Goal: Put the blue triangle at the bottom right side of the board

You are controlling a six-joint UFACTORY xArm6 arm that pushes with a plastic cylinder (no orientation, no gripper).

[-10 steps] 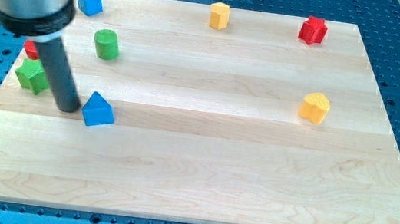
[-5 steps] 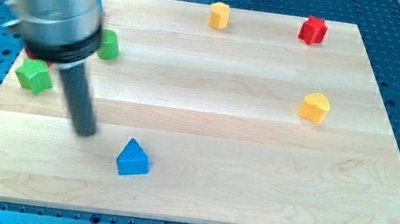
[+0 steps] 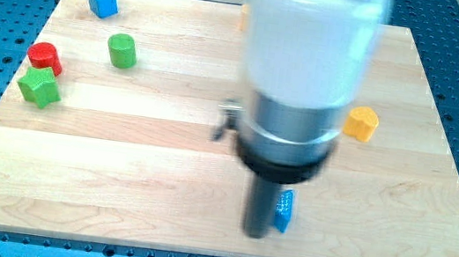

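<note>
**Tool.** My tip (image 3: 257, 232): a plain rod end with nothing to open or close, resting on the board (image 3: 156, 216) near its bottom edge, a little right of centre. It sits on the left side of the blue triangle (image 3: 284, 211) and looks to be touching it.

**Task item.** Blue triangle: mostly hidden behind the rod, only a sliver showing on the rod's right. Position is bottom centre-right, not yet in the bottom right corner.

**Other stock.** Blue block (image 3: 101, 0), top left. Green cylinder (image 3: 121, 49), red cylinder (image 3: 44, 57) and green star (image 3: 39, 87), left side. Yellow block (image 3: 361, 123), right side, partly behind the arm. All well apart from the working lane.

**Handling note.** You will likely want to keep pushing rightward along the bottom edge, with the contact centred on the triangle's left face; an off-centre push may spin it or let it slip past. Ease off short of the board's right edge.
</note>
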